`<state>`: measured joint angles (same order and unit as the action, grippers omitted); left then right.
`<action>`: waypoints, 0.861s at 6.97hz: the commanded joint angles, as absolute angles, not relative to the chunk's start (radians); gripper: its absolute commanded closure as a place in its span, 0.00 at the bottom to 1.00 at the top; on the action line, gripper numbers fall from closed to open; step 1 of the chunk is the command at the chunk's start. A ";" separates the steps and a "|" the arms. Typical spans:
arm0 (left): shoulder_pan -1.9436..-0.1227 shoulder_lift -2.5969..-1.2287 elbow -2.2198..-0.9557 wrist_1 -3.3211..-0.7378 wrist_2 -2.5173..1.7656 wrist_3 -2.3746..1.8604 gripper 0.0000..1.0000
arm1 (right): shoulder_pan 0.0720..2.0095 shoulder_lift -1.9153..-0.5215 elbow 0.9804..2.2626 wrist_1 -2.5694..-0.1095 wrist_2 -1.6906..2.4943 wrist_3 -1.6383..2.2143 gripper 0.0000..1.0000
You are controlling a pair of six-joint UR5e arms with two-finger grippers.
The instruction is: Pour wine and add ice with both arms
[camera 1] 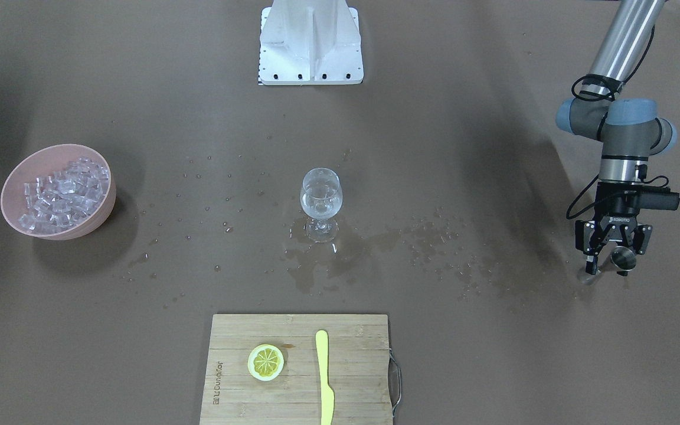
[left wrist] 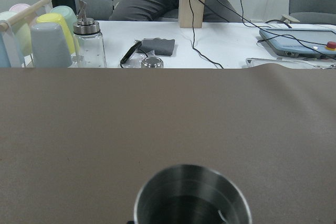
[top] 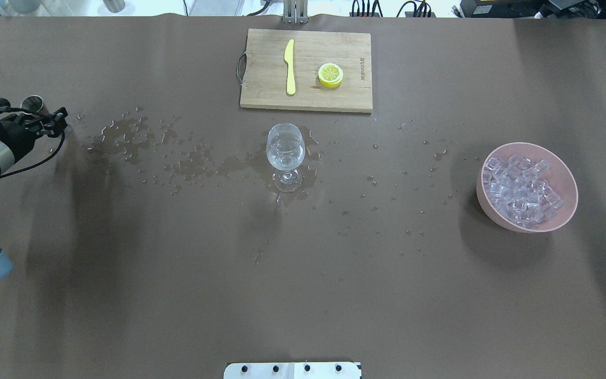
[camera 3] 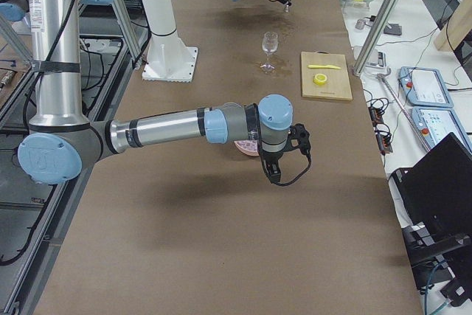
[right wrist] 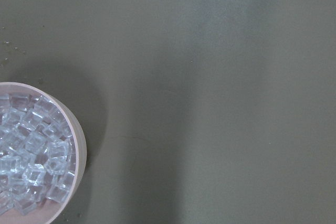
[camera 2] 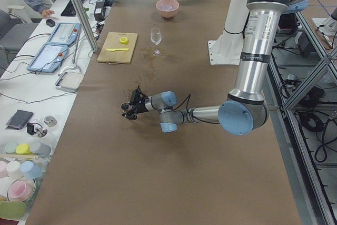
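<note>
A stemmed glass (camera 1: 321,200) stands at the table's middle, partly filled with clear wine (top: 285,152). A pink bowl (camera 1: 101,215) heaped with ice cubes (camera 1: 65,192) sits on my right side; its rim (right wrist: 79,145) and ice (right wrist: 31,153) fill the lower left of the right wrist view. My left gripper (camera 1: 613,265) lies low at the far left, open around an upright steel cup (camera 1: 622,258), which also shows in the left wrist view (left wrist: 191,195). My right gripper (camera 3: 274,175) hangs beside the bowl; it is open.
A wooden cutting board (camera 1: 352,348) with a lemon slice (camera 1: 266,361) and a yellow knife (camera 1: 323,378) lies beyond the glass. Spilled liquid (camera 1: 328,260) and drops spread from the glass toward the left gripper. The white stand (camera 1: 310,41) is at the robot's base.
</note>
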<state>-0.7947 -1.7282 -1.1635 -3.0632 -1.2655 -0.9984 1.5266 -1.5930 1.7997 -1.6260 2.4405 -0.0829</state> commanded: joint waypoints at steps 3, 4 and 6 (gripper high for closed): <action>-0.795 -1.727 -1.141 -3.065 -1.262 -0.991 0.66 | 1.525 -1.592 1.793 -1.626 2.441 -0.083 0.00; -0.795 -1.727 -1.152 -3.066 -1.266 -0.992 0.79 | 1.525 -1.592 1.793 -1.626 2.441 -0.083 0.00; -0.796 -1.726 -1.227 -3.066 -1.275 -1.003 1.00 | 1.525 -1.591 1.795 -1.626 2.441 -0.083 0.00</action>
<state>-0.7948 -1.7269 -1.1731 -3.0670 -1.2673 -0.9956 1.5249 -1.5918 1.7937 -1.6260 2.4406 -0.0828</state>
